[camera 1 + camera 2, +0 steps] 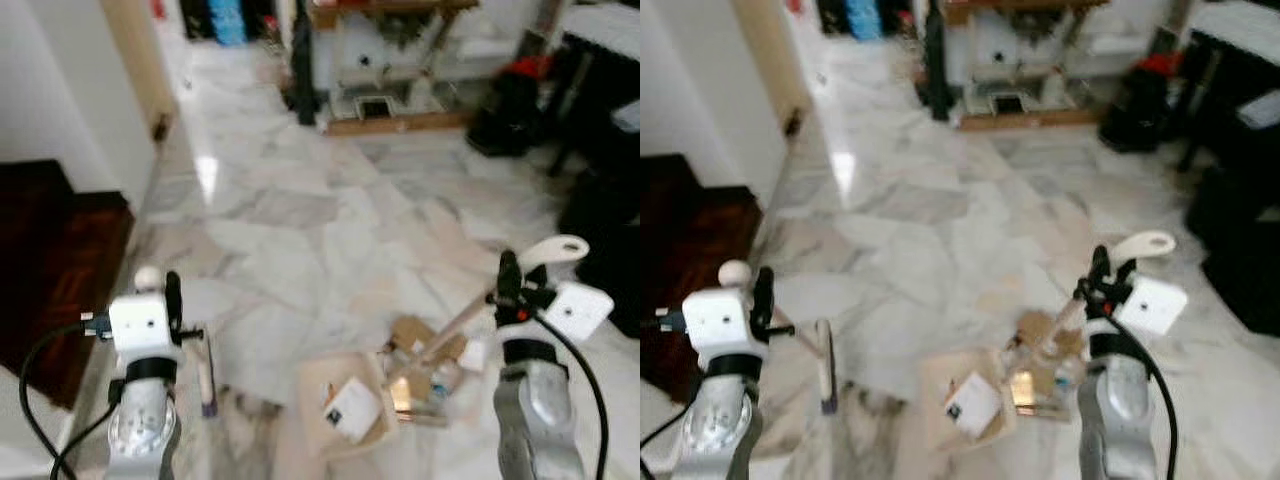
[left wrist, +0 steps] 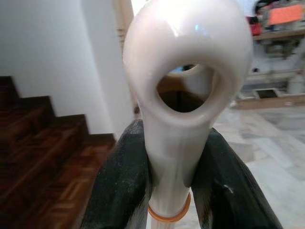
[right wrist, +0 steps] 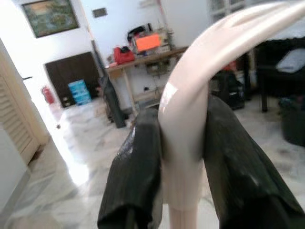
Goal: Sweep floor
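While both grippers (image 1: 172, 300) (image 1: 508, 275) clamp handles (image 2: 183, 119), litter (image 1: 420, 365) seemingly borders open marble (image 1: 300, 200).

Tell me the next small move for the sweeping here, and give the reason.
Probably a short stroke with the broom in the left tool, pushing the scraps toward the dustpan. Both tools are shut on cream handles; the right tool holds the dustpan handle. The dustpan lies flat on the marble floor with one white piece already on it, and cardboard bits sit just beside it.
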You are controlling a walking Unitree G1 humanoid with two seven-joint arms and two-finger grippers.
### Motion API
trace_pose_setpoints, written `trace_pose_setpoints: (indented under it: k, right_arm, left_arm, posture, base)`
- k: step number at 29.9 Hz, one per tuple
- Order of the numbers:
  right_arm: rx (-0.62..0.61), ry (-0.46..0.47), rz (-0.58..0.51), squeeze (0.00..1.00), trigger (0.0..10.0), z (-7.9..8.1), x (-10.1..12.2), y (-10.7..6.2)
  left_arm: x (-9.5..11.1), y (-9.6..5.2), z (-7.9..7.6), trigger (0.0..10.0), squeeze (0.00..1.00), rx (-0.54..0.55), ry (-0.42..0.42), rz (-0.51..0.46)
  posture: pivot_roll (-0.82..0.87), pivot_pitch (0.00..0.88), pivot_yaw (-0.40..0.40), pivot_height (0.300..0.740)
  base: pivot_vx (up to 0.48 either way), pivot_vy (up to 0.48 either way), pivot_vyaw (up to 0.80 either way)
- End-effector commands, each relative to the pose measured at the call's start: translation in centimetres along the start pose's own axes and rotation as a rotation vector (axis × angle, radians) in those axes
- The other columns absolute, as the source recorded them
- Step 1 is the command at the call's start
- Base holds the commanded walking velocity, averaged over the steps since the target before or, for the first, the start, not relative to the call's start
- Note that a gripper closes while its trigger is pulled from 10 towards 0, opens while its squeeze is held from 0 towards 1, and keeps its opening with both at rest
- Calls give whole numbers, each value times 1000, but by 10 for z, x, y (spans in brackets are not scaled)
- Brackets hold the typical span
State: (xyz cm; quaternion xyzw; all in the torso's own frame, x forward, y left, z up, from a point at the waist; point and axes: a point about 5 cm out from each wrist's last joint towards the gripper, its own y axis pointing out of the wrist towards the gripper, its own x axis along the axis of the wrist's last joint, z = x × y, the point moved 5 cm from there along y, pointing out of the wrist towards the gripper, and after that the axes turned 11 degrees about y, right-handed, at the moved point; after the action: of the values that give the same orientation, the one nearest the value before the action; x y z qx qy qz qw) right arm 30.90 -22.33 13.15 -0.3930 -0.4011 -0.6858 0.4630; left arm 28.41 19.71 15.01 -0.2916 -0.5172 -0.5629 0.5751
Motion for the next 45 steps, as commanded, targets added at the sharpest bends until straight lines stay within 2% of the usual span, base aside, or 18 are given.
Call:
trace_pose_setpoints:
  k: [1, 13, 18, 22, 45]
  right_arm:
    - [45, 18, -64, 0, 10000, 15, 17, 5]
    - [49, 20, -50, 0, 10000, 15, 17, 3]
    - [35, -17, -31, 0, 10000, 10, 17, 8]
    - [28, -26, -24, 0, 10000, 7, 17, 10]
    - [52, -11, -3, 0, 10000, 10, 14, 8]
  left_arm:
    - [10, 3, 5, 10000, 0, 19, 18, -48]
    - [7, 0, 5, 10000, 0, 17, 31, -26]
    - [-7, -4, 3, 10000, 0, -3, 40, 57]
    - [-6, -6, 2, 10000, 0, -3, 36, 55]
    - [-2, -5, 0, 10000, 0, -13, 27, 48]
  posture:
    - [98, 0, -11, 740]
    - [96, 0, -21, 740]
    - [96, 0, -28, 740]
    - [95, 0, -31, 740]
    - [100, 4, -30, 740]
  base:
    - [0, 0, 800]
    - [0, 0, 800]
    - [0, 0, 800]
    - [0, 0, 800]
    - [0, 0, 800]
